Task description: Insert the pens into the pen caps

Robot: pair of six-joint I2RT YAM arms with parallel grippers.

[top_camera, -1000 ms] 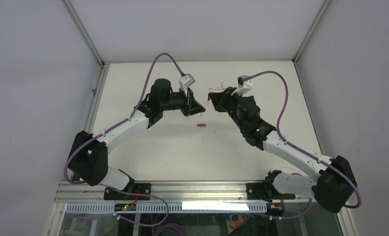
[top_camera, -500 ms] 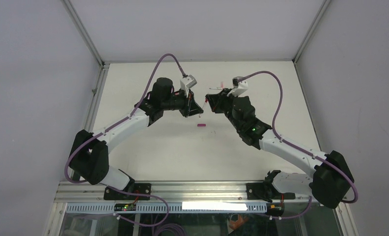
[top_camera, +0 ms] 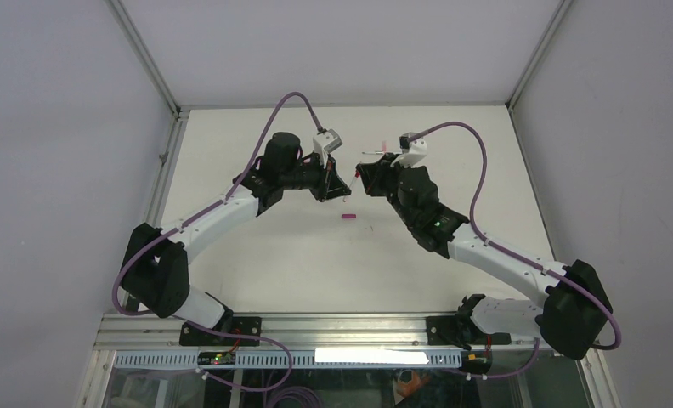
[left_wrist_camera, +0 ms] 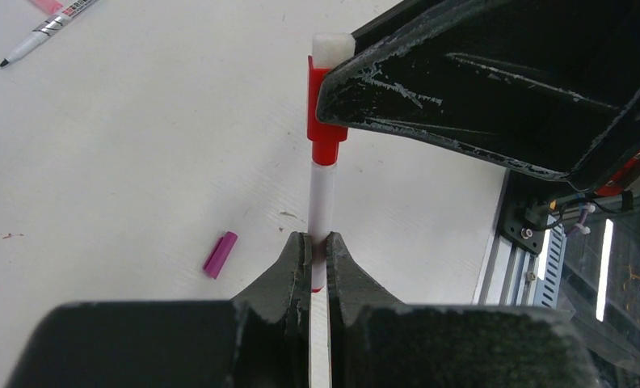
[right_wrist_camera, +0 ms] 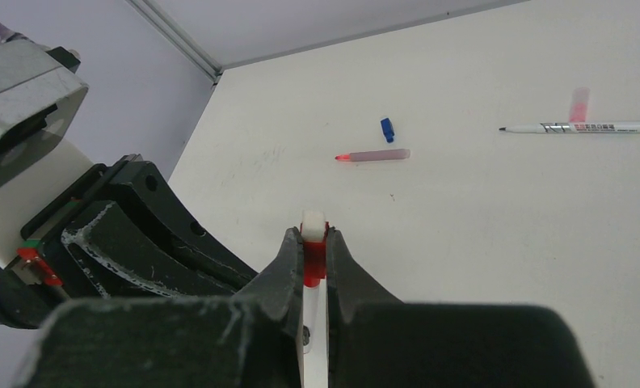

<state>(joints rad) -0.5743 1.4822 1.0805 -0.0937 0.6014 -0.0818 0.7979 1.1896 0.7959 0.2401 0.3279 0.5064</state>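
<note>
My left gripper (left_wrist_camera: 317, 239) is shut on the white barrel of a pen (left_wrist_camera: 322, 198), held above the table. The barrel's far end sits in a red pen cap (left_wrist_camera: 326, 121) with a white tip. My right gripper (right_wrist_camera: 313, 235) is shut on that red cap (right_wrist_camera: 313, 260). In the top view the left gripper (top_camera: 340, 186) and right gripper (top_camera: 360, 176) meet tip to tip over the far middle of the table. One right finger (left_wrist_camera: 478, 81) fills the upper right of the left wrist view.
A magenta cap (top_camera: 347, 217) lies on the table just nearer than the grippers, also seen from the left wrist (left_wrist_camera: 220, 255). Farther back lie a blue cap (right_wrist_camera: 387, 128), a pinkish pen with a red tip (right_wrist_camera: 373, 155), a white pen (right_wrist_camera: 583, 127) and a pink cap (right_wrist_camera: 577, 103).
Both grippers have hardly moved. The gap between them is about the same, and pen and red cap still meet.
</note>
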